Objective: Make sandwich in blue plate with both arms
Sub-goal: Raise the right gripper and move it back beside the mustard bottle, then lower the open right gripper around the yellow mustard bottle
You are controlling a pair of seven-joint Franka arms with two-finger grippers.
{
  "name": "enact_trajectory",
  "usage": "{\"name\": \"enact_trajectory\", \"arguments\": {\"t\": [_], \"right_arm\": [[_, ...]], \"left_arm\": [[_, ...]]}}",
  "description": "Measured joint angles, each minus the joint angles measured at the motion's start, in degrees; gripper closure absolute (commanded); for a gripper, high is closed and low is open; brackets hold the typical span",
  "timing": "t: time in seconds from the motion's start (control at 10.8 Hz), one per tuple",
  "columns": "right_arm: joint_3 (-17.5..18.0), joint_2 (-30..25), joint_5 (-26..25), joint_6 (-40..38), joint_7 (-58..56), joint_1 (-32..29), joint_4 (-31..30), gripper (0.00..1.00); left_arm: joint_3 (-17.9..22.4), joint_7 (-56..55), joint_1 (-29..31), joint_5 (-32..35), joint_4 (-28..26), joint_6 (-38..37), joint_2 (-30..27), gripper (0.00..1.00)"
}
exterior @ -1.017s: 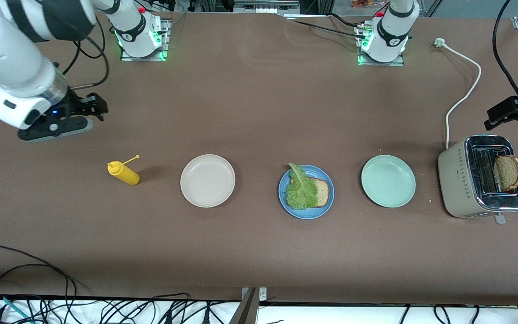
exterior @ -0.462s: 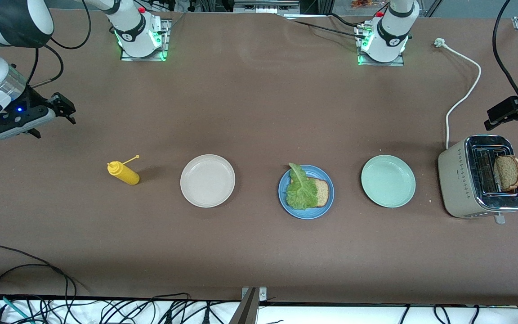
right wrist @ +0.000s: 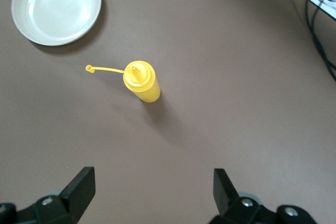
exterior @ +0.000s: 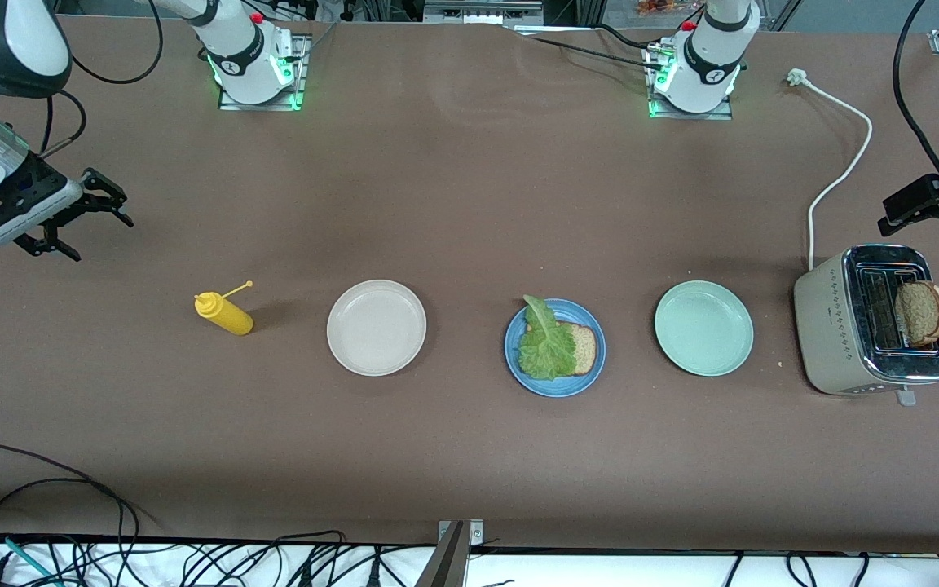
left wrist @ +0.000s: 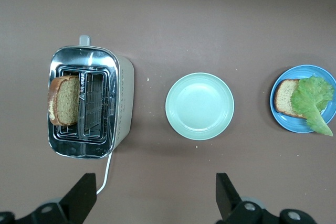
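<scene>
The blue plate (exterior: 555, 390) lies mid-table between two other plates. On it rests one brown bread slice (exterior: 585, 348), half covered by a green lettuce leaf (exterior: 543, 346). A second bread slice (exterior: 919, 313) stands in a slot of the toaster (exterior: 836, 326). My left gripper (exterior: 893, 214) hangs open over the table by the toaster's cord, holding nothing. In the left wrist view its fingers (left wrist: 223, 187) frame bare table, with the toaster (left wrist: 118, 98) and blue plate (left wrist: 304, 127) in sight. My right gripper (exterior: 101, 236) is open and empty over the right arm's end of the table.
A yellow squeeze bottle (exterior: 225, 314) stands upright with its cap dangling, beside a cream-white plate (exterior: 376, 328). A mint-green plate (exterior: 703, 328) lies between the blue plate and the toaster. A white cord (exterior: 840, 163) runs from the toaster toward the left arm's base.
The right arm has swung out toward its end of the table and its gripper has turned. The left arm and everything on the table are unchanged.
</scene>
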Motion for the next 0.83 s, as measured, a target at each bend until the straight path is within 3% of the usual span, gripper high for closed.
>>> {"name": "enact_trajectory", "arguments": {"t": [0.18, 0.37, 0.65, 0.83], "right_arm": [[-1.63, 0.15, 8.81, 1.9, -10.54, 0.01, -2.4, 0.0], [-2.6, 1.57, 20.7, 2.26, -23.53, 0.02, -3.35, 0.0], [-4.94, 8.94, 42.28, 0.97, -46.75, -0.05, -4.17, 0.0], [-5.48, 15.41, 52.1, -1.85, -56.91, -1.32, -4.33, 0.0]], "left_arm": [[0.0, 0.0, 0.0, 0.0, 0.0, 0.0, 0.0, 0.0], [0.0, 0.0, 0.0, 0.0, 0.0, 0.0, 0.0, 0.0], [0.0, 0.0, 0.0, 0.0, 0.0, 0.0, 0.02, 0.0], [0.0, 0.0, 0.0, 0.0, 0.0, 0.0, 0.04, 0.0]]}}
